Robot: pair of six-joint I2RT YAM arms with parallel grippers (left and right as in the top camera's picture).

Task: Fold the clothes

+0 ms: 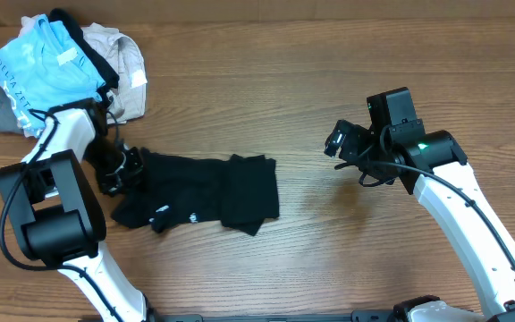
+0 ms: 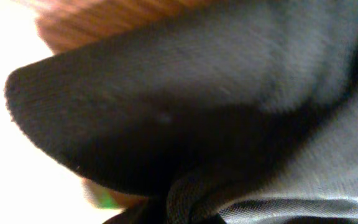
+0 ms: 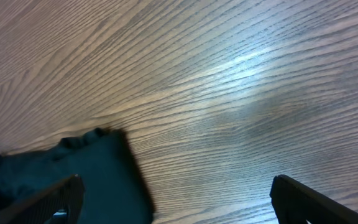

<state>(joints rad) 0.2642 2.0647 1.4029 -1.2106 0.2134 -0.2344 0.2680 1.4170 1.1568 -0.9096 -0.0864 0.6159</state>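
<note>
The black T-shirt (image 1: 213, 190) lies bunched and partly folded on the wooden table, left of the middle, with small white marks near its front edge. My left gripper (image 1: 114, 170) is down at the shirt's left end. The left wrist view is filled with close black fabric (image 2: 185, 93) that gathers toward the bottom centre where the jaws are, so the gripper looks shut on the shirt; its fingers are hidden. My right gripper (image 1: 342, 143) is open and empty above bare table, to the right of the shirt. In the right wrist view (image 3: 179, 208), the shirt's edge (image 3: 79, 171) lies by the left finger.
A pile of other clothes sits at the back left corner: a light blue shirt with lettering (image 1: 43, 67), a beige garment (image 1: 130, 58) and a grey one (image 1: 3, 105). It lies just behind my left arm. Bare wood table (image 1: 374, 63) spans the right half.
</note>
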